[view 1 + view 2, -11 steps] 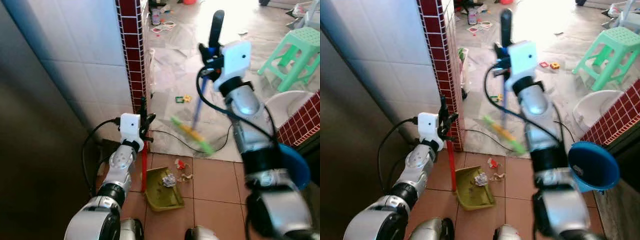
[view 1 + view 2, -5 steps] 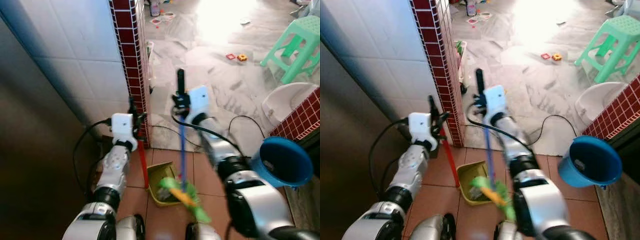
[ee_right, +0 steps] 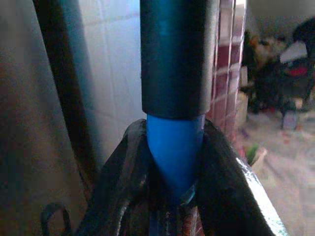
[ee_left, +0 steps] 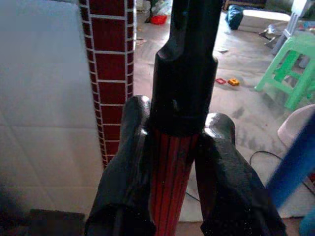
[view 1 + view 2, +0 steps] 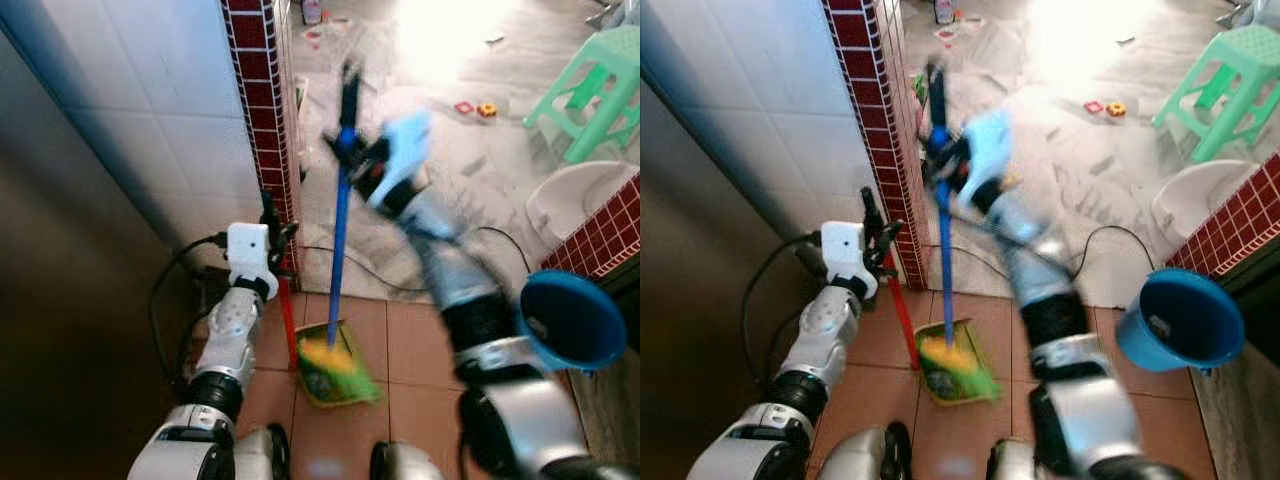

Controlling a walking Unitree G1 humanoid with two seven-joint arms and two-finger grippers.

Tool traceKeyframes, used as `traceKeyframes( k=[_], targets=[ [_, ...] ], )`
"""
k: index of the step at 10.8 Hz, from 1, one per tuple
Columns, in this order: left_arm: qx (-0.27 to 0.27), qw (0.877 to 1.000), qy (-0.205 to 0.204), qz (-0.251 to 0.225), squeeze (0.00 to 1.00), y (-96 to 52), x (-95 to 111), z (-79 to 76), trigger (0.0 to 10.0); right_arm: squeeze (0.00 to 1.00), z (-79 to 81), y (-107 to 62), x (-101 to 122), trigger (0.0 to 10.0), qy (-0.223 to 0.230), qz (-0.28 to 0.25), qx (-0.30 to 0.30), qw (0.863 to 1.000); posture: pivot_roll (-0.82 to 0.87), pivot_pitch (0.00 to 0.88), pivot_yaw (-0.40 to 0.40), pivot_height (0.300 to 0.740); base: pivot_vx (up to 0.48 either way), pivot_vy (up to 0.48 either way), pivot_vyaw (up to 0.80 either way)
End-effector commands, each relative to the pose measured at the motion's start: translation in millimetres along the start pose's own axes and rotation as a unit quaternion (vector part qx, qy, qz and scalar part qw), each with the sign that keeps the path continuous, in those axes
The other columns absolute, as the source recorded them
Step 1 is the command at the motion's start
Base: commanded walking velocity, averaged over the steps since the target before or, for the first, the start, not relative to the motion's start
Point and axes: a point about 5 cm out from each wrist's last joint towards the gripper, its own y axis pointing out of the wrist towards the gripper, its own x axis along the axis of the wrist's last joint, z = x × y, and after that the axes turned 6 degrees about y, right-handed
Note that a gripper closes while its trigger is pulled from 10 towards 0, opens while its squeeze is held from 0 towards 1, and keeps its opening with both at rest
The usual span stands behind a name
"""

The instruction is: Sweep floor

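Note:
A blue-handled broom (image 5: pixel 338 232) with a green and yellow head (image 5: pixel 333 360) stands almost upright, its head resting in the green dustpan (image 5: pixel 340 381) on the brown floor tiles. My right gripper (image 5: pixel 352 158) is shut on the broom's handle near its black top grip (image 3: pixel 174 54); the arm is blurred by motion. My left gripper (image 5: pixel 272 228) is shut on the dustpan's red handle (image 4: pixel 170 187), just under its black cap, and holds it upright beside the red-tiled wall corner (image 5: pixel 262 100).
A white tiled wall (image 5: pixel 130 110) rises on the left. A blue bucket (image 5: pixel 572 322) sits at the right by a red-tiled ledge. A black cable (image 5: pixel 360 268), small toys (image 5: pixel 477 109), a green stool (image 5: pixel 592 80) and a white basin (image 5: pixel 572 205) lie on the marble floor beyond.
The right arm has swung the broom from out over the marble floor back to the dustpan, and its head now lies in the pan. The left gripper has held the red handle still.

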Motion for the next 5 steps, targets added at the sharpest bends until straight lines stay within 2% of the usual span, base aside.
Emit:
traceKeyframes(
  k=[1, 2, 3, 4, 5],
  targets=[
    [-0.027, 0.996, -0.020, 0.086, 0.00, -13.0, -33, -14.6, 10.0, 0.00, 8.0, 7.9, 37, 10.0, -0.065, -0.055, 0.050, 0.995, -0.08, 0.163, 0.046, 0.740, 0.000, 0.000, 0.00],
    [-0.027, 0.995, -0.020, 0.089, 0.00, -13.5, -34, -14.4, 10.0, 0.00, 5.2, 4.9, 60, 10.0, -0.157, -0.071, 0.079, 0.982, -0.09, 0.158, 0.044, 0.740, 0.000, 0.000, 0.00],
    [-0.027, 0.995, -0.019, 0.091, 0.00, -13.0, -34, -14.7, 10.0, 0.00, 1.8, 2.6, 69, 10.0, -0.198, -0.083, 0.077, 0.974, -0.09, 0.154, 0.041, 0.740, 0.000, 0.000, 0.00],
    [-0.031, 0.995, -0.019, 0.092, 0.00, -11.6, -34, -16.4, 10.0, 0.00, -8.5, 1.3, 69, 10.0, -0.200, -0.083, 0.048, 0.975, -0.09, 0.147, 0.030, 0.740, 0.000, 0.000, 0.00],
    [-0.033, 0.995, -0.017, 0.092, 0.00, -10.9, -33, -17.6, 10.0, 0.00, -14.1, -2.8, 57, 10.0, -0.205, -0.069, 0.029, 0.976, -0.09, 0.146, 0.028, 0.740, 0.000, 0.000, 0.00]
  ],
)
